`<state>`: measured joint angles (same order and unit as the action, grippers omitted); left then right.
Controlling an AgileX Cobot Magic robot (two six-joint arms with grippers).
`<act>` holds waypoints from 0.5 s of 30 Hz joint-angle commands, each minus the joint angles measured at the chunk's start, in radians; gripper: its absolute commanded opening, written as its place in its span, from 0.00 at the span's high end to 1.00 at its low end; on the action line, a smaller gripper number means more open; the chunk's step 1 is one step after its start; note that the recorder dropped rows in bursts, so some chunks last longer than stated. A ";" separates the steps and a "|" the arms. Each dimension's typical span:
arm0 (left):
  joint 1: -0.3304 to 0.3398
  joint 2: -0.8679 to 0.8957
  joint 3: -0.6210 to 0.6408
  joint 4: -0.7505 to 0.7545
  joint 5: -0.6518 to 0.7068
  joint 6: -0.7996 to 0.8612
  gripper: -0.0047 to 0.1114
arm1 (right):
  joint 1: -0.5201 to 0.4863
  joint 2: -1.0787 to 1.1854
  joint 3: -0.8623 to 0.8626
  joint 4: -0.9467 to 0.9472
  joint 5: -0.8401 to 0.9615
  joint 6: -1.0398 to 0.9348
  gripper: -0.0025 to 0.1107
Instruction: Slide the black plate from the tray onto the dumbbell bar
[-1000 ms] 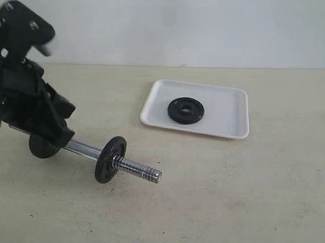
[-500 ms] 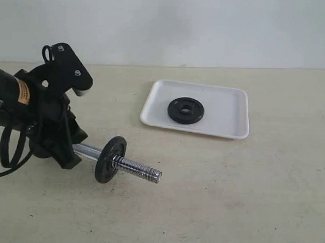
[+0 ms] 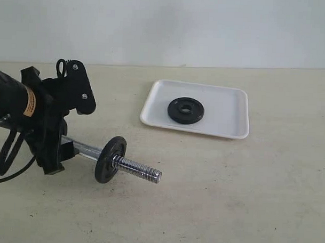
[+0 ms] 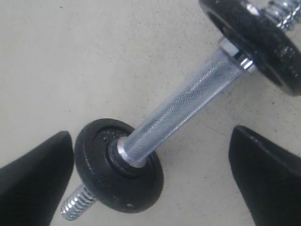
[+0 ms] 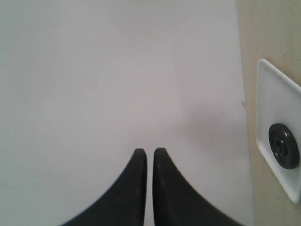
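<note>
The tray [image 3: 227,110] lies flat on the bench [image 3: 229,198], with bare bench on every side of its low rim. The black plate [image 3: 175,109] lies flat inside it, left of the tray's middle in the exterior view and clear of every rim.

The dumbbell bar [image 3: 137,168] lies on the bench, well apart from the tray, off its near left corner. Its bare threaded end points out over open bench, with nothing between that tip and the tray. A black disc [image 3: 110,159] stands on the bar just behind that threaded end. The left wrist view shows two discs on the bar, one near each end [image 4: 120,174] [image 4: 263,37], with the knurled middle bare between them.

The left hand [image 4: 151,134] hangs over the bar on the side away from the tray. Its fingers [image 4: 33,181] are spread wide, one on each side of the knurled middle, and they pinch nothing. One fingertip sits just beside a disc; whether it touches cannot be told.

The right hand [image 5: 149,151] is out of the exterior view. Its fingers are pressed together on nothing, well apart from the tray, against a plain white wall [image 5: 117,70].
</note>
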<state>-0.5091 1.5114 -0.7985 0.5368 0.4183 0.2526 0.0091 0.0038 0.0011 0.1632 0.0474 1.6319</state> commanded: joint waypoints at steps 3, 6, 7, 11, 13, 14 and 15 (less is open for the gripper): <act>-0.004 0.001 -0.004 0.011 -0.023 0.038 0.27 | 0.002 -0.004 -0.001 0.004 -0.092 -0.011 0.97; -0.004 0.001 0.005 -0.029 -0.035 0.154 0.29 | 0.002 -0.004 -0.001 0.011 -0.131 -0.009 0.97; -0.004 0.001 0.010 -0.036 -0.050 0.192 0.30 | 0.002 -0.004 -0.001 0.011 -0.151 -0.009 0.97; -0.004 0.001 0.048 -0.108 -0.103 0.306 0.30 | 0.002 -0.004 -0.001 0.011 -0.231 -0.009 0.97; -0.004 0.001 0.065 -0.110 -0.108 0.336 0.30 | 0.002 -0.004 -0.001 0.011 -0.254 -0.009 0.97; -0.004 0.001 0.073 -0.110 -0.109 0.350 0.30 | 0.002 -0.004 -0.001 0.011 -0.259 -0.009 0.97; -0.004 0.001 0.080 -0.110 -0.109 0.352 0.30 | 0.002 -0.004 -0.001 0.011 -0.261 -0.009 0.97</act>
<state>-0.5091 1.5114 -0.7402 0.4489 0.3245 0.5653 0.0091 0.0038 0.0011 0.1803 -0.1813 1.6319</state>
